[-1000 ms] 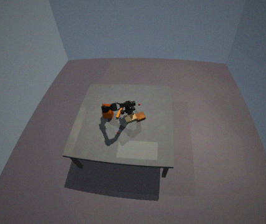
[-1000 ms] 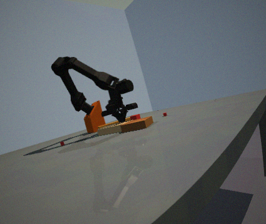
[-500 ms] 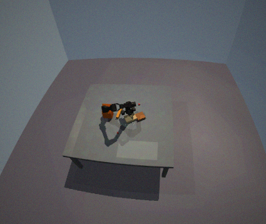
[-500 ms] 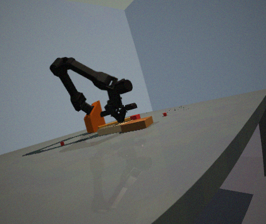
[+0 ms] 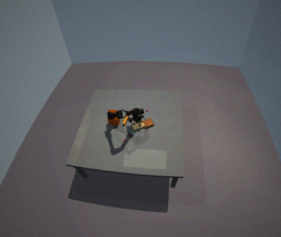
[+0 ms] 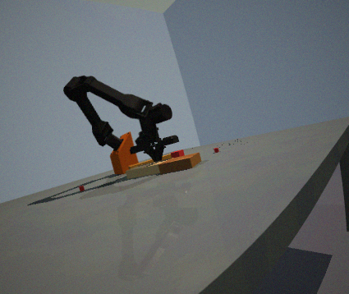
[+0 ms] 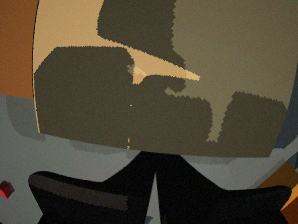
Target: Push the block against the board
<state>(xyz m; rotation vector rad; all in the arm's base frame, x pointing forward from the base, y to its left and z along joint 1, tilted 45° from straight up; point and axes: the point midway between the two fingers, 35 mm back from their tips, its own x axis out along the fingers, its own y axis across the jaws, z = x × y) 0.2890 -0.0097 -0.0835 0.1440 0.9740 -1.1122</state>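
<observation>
A tan piece [image 5: 138, 126] [image 6: 143, 171] [image 7: 240, 60] and an orange-brown piece [image 5: 149, 122] [image 6: 180, 164] [image 7: 15, 50] lie flat, side by side. I cannot tell for sure which is the square block and which the board. Only a thin dark line shows between them in the wrist view, where the tan piece's near edge sticks out past the orange-brown one's. My gripper [image 6: 158, 160] [image 7: 157, 145] is shut and empty, low at the tan piece's near edge in the wrist view. Whether the tips touch it is unclear. Shadows cover much of the tan top.
The table [image 5: 161, 102] [image 6: 225, 213] bears the orange arm base [image 5: 114, 122] [image 6: 120, 163]. An orange bar [image 5: 125, 120] lies between base and gripper. A red block [image 6: 178, 153] shows behind the orange-brown piece. Small red cubes lie behind [image 5: 147, 110] [image 6: 216, 150] and in front [image 5: 124, 140] [image 6: 81, 188].
</observation>
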